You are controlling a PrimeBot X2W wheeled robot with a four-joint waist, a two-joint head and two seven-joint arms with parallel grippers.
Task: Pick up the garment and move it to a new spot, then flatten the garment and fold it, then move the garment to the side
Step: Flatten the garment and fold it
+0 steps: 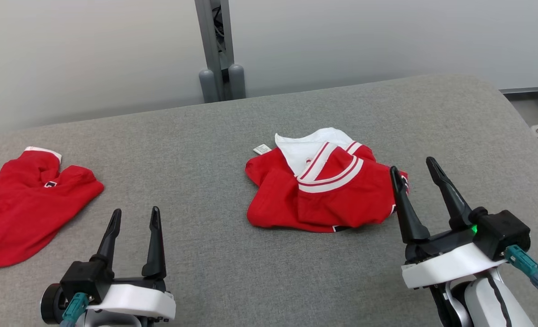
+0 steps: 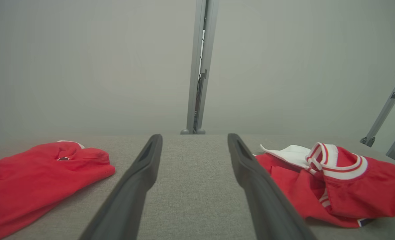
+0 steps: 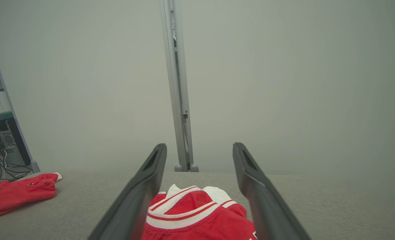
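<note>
On the desk (image 1: 205, 136), red garment (image 1: 323, 195) just beside right hand (image 1: 412, 162)
Both hands gape empty, left hand (image 1: 136, 211) well apart from it

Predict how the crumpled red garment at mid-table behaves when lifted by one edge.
Probably floppy: the garment lies in soft folds, so it should drape and unfold. Likely light, as thin cloth. The woven table cover may resist sliding.

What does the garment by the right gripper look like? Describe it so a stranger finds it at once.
Start at the grey table and go to its middle, ahead of the right gripper. There lies a bunched red garment. Unlike the plainer red garment at the table's left edge, it shows white lining, a small tag and red-and-white striped trim.
</note>
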